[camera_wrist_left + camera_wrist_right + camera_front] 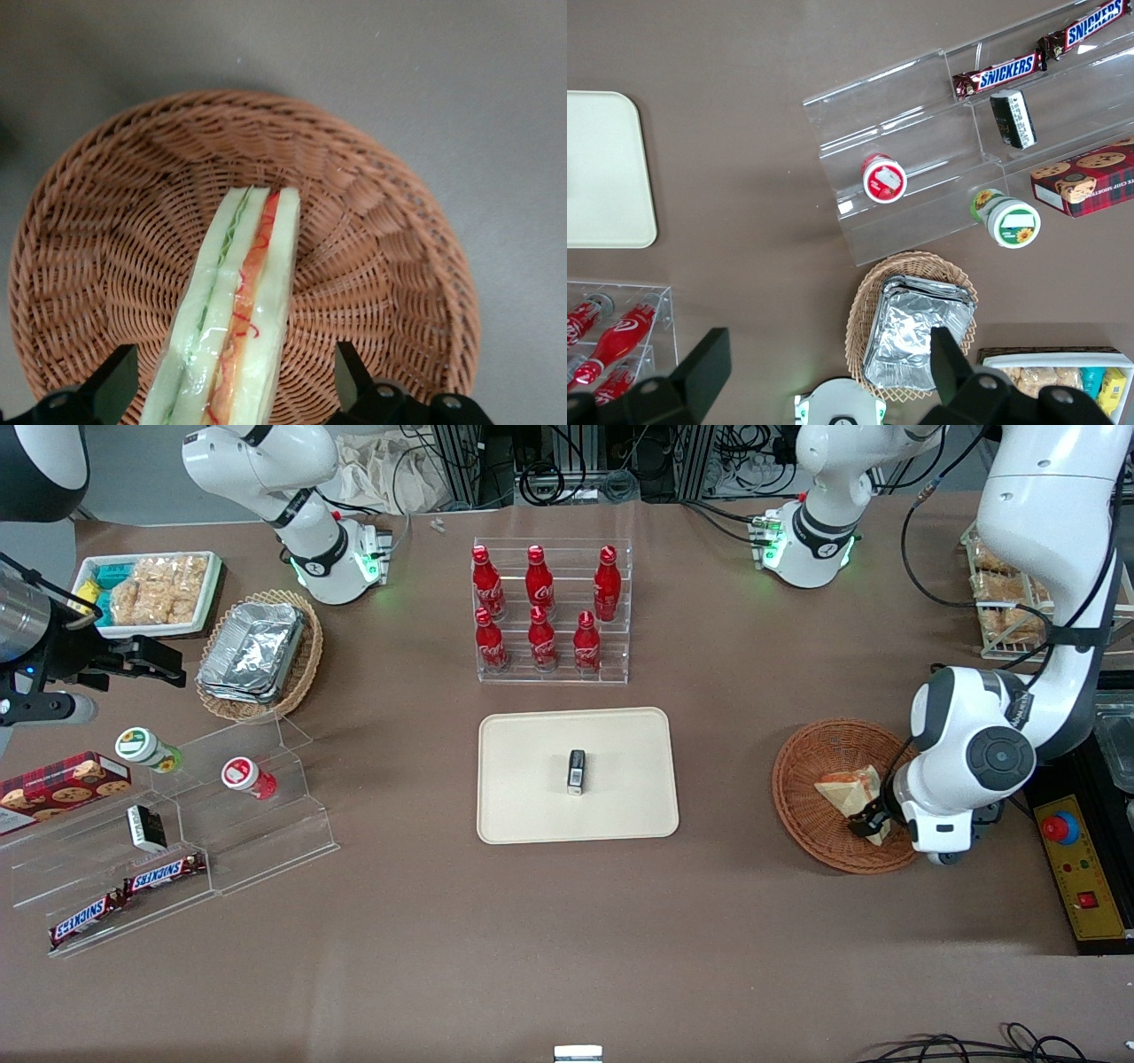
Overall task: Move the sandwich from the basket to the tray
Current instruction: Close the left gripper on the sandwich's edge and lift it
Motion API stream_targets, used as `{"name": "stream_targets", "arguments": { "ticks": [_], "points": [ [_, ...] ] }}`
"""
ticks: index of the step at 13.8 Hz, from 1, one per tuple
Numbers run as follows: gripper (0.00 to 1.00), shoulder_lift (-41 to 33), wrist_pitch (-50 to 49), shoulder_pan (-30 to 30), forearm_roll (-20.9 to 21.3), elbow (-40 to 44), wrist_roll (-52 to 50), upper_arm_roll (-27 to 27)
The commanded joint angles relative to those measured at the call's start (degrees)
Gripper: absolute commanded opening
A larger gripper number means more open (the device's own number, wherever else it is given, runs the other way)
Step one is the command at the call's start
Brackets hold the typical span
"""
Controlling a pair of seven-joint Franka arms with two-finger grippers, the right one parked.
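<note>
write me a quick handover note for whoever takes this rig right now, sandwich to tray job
Gripper: over the basket, fingers open above the sandwich, not closed on it.
Sandwich: in the basket, standing on edge with its filling side up.
Tray: mid-table, with a small dark packet lying on it.
Done: move to above the sandwich.
Left: lower the fingers around the sandwich, close on it, lift, carry to the tray, set it down on a bare part, release.

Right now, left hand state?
Left hand: open, fingers above the sandwich in the basket, not yet closed on it.
</note>
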Motion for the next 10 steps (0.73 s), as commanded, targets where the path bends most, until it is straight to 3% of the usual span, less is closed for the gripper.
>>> {"name": "stream_targets", "arguments": {
  "ticks": [1,3,4,5,6,7,10],
  "points": [
    [1.00,-0.65,4.36,0.32,1.49,-3.94,-3.06,-0.29],
    [1.00,-0.30,7.62,0.32,1.49,-5.44,-3.16,-0.29],
    [0.94,-0.13,8.15,0.32,1.41,-5.27,-3.16,-0.29],
    [0.63,-0.12,8.16,0.32,1.41,-4.83,-3.16,-0.29],
    [0.11,-0.30,8.16,0.40,1.41,-4.74,-3.16,-0.29],
    [0.00,-0.56,7.98,0.49,1.41,-4.74,-3.16,-0.29],
    [0.00,-1.96,6.15,0.32,1.41,-3.17,-2.46,-0.38]
  ]
}}
